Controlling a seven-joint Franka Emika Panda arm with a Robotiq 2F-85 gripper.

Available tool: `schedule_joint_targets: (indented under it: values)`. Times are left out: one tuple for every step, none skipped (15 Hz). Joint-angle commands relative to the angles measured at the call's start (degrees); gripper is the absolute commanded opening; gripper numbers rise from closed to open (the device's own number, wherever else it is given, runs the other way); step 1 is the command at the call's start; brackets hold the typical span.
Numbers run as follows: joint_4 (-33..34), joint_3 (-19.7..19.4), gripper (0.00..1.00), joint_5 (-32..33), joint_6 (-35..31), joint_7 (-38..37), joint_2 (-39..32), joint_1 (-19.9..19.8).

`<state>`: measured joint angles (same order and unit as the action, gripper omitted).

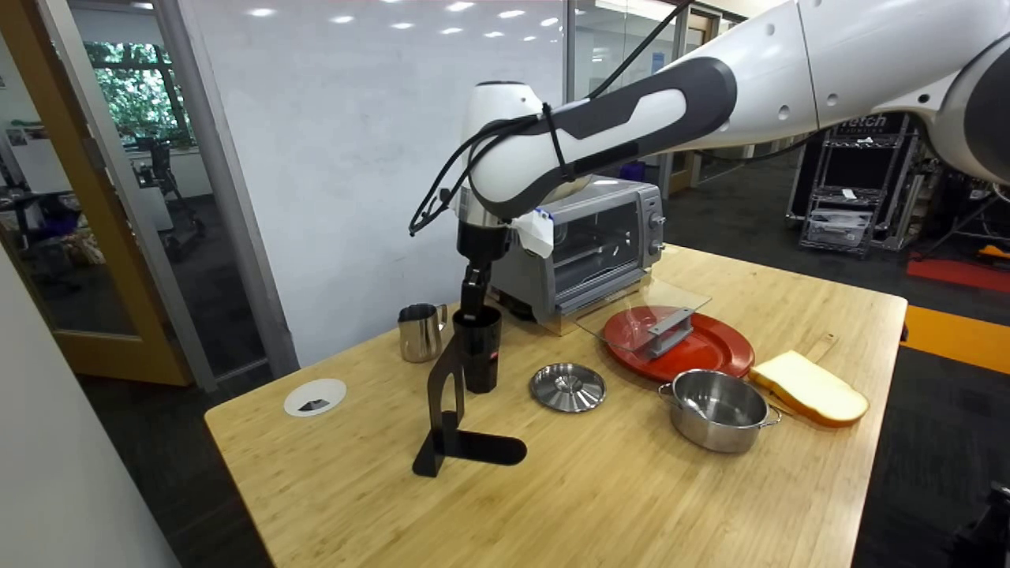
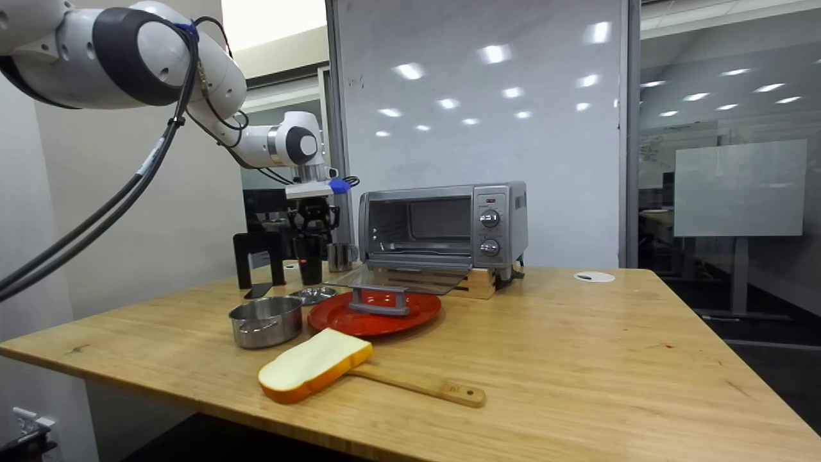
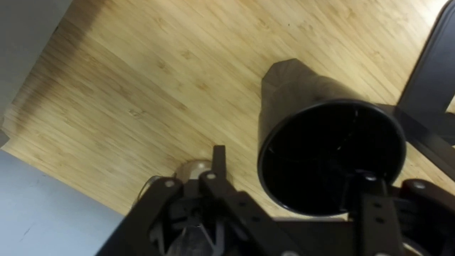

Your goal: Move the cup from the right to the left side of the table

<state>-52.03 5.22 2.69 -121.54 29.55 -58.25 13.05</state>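
Note:
The black cup (image 1: 480,363) stands upright on the wood-grain table (image 1: 600,505), beside a black bookend-like stand (image 1: 473,447). From above, in the wrist view, the cup (image 3: 302,85) turns its dark round mouth toward the camera. My gripper (image 3: 293,160) is open, its fingers well apart. The left finger (image 3: 219,160) is outside the cup, with bare wood showing between them. The right finger's tip overlaps the cup's mouth near the rim; how deep it reaches is too dark to tell. In an exterior view the gripper hangs directly over the cup (image 2: 310,266).
A small steel cup with a handle (image 1: 418,339) stands close by. Near the black cup lies a steel lid (image 1: 568,386). The toaster oven (image 1: 607,221) has its glass door down over a red plate (image 1: 734,347). A steel pot (image 1: 720,430) and bread slice (image 1: 813,386) lie farther off.

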Motion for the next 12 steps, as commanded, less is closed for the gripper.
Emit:
schedule_joint_targets:
  values:
    - [-0.9, -0.3, 0.98, 0.6, 1.1, -0.2, 2.4, 0.5]
    - [-0.8, -0.1, 0.99, 0.4, 2.5, 0.1, 3.6, 0.5]
    - [-0.6, 0.1, 1.0, 0.3, 4.1, 0.5, 4.7, 0.5]
    - [-0.4, 0.2, 1.0, 0.4, 5.0, 0.6, 5.6, 0.6]
    - [0.0, 0.3, 1.0, 0.5, 6.8, 0.6, 6.9, 0.9]
    - [0.2, 0.5, 1.0, 0.3, 8.4, 0.9, 8.3, 1.1]
    - [0.5, 0.7, 1.0, 0.3, 10.1, 1.1, 9.5, 1.3]
    - [0.8, 1.1, 1.0, 0.0, 12.0, 1.1, 10.8, 1.5]
    - [0.8, 1.6, 1.0, -0.3, 13.5, 1.3, 12.1, 1.8]
    - [0.4, 1.8, 1.0, -0.2, 14.9, 0.9, 13.5, 2.5]
    - [0.2, 2.2, 1.0, -0.1, 15.9, 0.6, 14.6, 3.1]
    - [-0.2, 2.5, 1.0, 0.0, 16.8, 0.3, 15.9, 3.7]
